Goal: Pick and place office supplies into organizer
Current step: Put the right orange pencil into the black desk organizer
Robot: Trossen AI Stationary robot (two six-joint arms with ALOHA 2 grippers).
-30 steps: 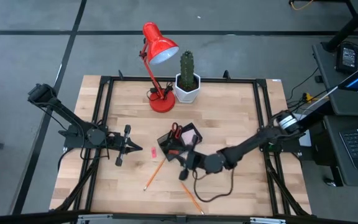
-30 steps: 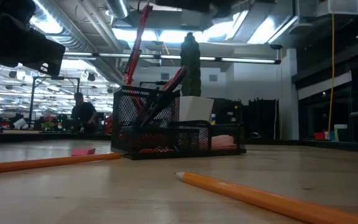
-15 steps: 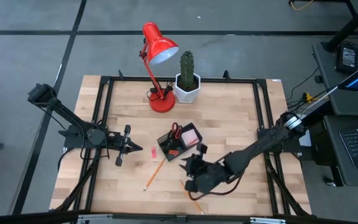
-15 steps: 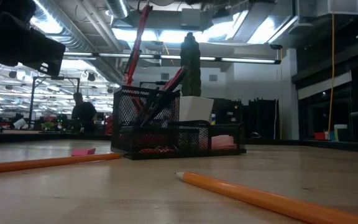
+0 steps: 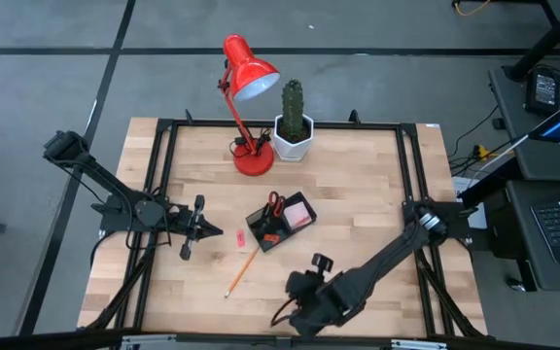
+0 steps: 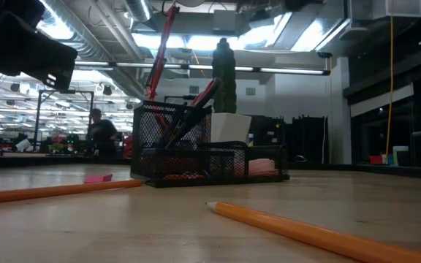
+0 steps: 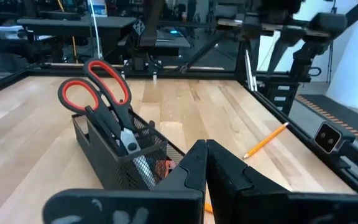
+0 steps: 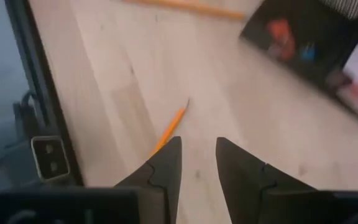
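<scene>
Near the table's front edge, the right gripper point(image 8: 194, 162) hovers over one orange pencil point(image 8: 169, 130), fingers parted and empty. A second pencil point(image 5: 242, 269) and a pink piece point(image 5: 239, 236) lie loose left of the organizer point(image 5: 280, 222), which already holds the scissors point(image 7: 98, 96) and pink sticky-note pad point(image 5: 300, 215). The left gripper point(image 5: 205, 229) waits clenched at left.

The high view is evenly lit from overhead, with soft, short shadows on the desk point(image 5: 358, 194). The low view is dim and backlit by glaring ceiling lights point(image 6: 152, 40); the near pencil point(image 6: 305, 230) looks slightly soft. The right wrist view is blurred throughout, perhaps from motion.
</scene>
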